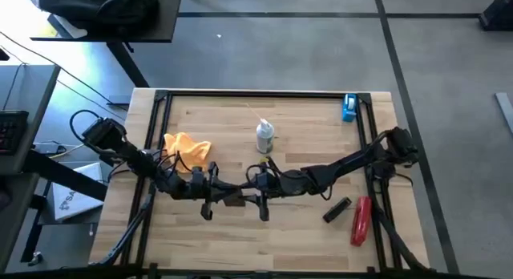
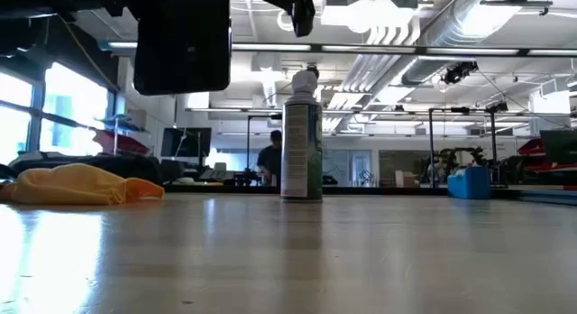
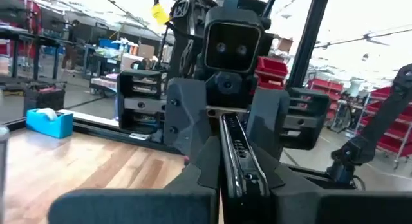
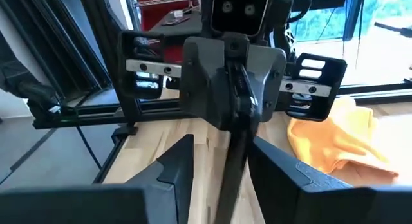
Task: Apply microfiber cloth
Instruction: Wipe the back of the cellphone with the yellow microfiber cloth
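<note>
- Two grippers meet above the middle of the wooden table, the left gripper and the right gripper facing each other with a thin black phone held edge-on between them.
- We see the left gripper's fingers closed on one end of the phone in the left wrist view, and the right gripper's fingers open on either side of the other end in the right wrist view.
- The microfiber cloth lies crumpled on the table just behind the left gripper, touched by neither gripper.
- A spray can stands upright just behind the right gripper, to the right of the cloth.
- A small black object and a red tool lie well to the right of the grippers.
- A blue tape dispenser sits far from the grippers at the table's back right corner.
- A person shows in the room beyond the spray can.
</note>
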Motion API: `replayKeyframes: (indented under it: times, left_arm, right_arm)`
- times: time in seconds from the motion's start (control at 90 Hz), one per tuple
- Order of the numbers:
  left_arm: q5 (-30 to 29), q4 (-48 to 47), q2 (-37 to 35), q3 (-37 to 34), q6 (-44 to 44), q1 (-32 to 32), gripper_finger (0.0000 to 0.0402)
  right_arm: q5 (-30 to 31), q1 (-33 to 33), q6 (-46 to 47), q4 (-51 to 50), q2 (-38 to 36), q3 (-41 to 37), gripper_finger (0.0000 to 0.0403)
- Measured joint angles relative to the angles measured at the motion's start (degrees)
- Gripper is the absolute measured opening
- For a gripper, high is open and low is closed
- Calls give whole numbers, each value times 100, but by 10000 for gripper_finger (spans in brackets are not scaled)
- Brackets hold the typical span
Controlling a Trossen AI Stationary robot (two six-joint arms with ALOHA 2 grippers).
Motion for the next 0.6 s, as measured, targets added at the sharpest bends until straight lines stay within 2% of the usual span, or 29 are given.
replayKeyframes:
  times: [0.2,0.389,0.6]
  left_arm:
    - [-1,65,-1,13,142,132,8]
    - [33,85,-2,13,139,225,9]
    - [16,74,-100,15,382,147,56]
  right_arm:
    - [-36,-165,205,6,0,0,69]
    - [-414,-312,309,29,0,0,17]
    - [-450,-305,272,40,0,0,6]
